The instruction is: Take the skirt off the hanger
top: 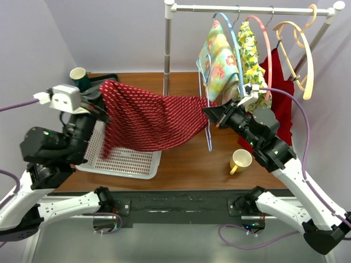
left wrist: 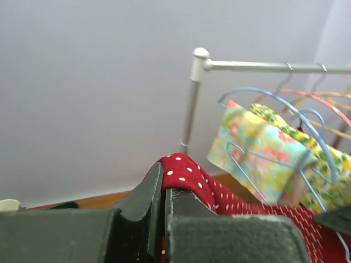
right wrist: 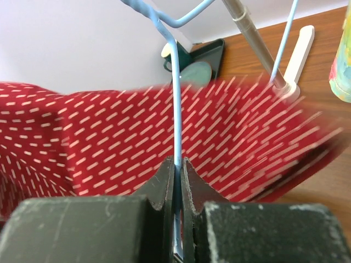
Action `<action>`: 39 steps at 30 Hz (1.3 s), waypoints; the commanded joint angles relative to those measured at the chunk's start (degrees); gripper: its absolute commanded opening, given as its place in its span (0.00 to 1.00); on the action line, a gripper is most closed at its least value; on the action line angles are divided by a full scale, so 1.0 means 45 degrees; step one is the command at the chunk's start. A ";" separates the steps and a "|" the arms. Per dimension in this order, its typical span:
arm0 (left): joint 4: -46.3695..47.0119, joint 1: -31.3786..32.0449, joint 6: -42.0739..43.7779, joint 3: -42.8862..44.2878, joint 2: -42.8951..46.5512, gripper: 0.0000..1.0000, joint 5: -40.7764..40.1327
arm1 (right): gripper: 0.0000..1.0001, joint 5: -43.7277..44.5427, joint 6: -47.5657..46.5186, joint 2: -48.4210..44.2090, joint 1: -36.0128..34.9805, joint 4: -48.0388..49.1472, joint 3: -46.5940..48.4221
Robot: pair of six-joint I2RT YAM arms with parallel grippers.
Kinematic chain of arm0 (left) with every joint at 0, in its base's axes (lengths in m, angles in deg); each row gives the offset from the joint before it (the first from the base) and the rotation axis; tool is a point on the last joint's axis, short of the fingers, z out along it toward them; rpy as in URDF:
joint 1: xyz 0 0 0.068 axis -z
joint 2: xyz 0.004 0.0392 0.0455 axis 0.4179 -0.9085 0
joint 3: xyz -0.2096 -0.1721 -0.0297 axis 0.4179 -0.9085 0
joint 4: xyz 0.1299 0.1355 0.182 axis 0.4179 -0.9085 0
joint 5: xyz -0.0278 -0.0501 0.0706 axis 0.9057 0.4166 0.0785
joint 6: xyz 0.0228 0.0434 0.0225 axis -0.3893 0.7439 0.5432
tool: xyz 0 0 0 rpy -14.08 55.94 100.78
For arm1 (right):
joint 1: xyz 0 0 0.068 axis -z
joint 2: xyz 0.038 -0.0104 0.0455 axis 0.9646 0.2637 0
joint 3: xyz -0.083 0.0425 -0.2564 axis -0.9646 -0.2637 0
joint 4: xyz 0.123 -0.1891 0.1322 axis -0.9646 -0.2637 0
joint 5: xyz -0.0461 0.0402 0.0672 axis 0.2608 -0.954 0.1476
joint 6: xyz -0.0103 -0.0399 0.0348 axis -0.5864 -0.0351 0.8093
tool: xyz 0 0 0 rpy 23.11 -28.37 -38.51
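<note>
The red skirt with white dots [top: 145, 118] hangs stretched between my two grippers above the table. My left gripper [top: 103, 98] is shut on its left end; in the left wrist view the red cloth [left wrist: 184, 172] bulges out between the closed jaws [left wrist: 163, 183]. My right gripper [top: 211, 114] is shut on the thin light-blue wire hanger [top: 207, 131]. In the right wrist view the hanger wire [right wrist: 176, 98] runs up from between the closed fingers [right wrist: 178, 170], with the skirt [right wrist: 109, 137] spread behind it. The skirt's right end still lies against the hanger.
A clothes rail [top: 247, 8] at the back holds floral garments [top: 219, 60], a dark red garment [top: 279, 93] and several hangers. A white perforated tray [top: 123, 159] lies under the skirt. A yellow mug [top: 240, 160] stands right of centre, a green mug [top: 79, 76] at the back left.
</note>
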 commanded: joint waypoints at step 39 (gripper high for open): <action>-0.7529 -0.3957 -1.2336 -0.6668 -0.2197 0.16 -0.5847 | 0.00 -0.1016 -0.0783 -0.0599 0.0035 -0.0320 0.0047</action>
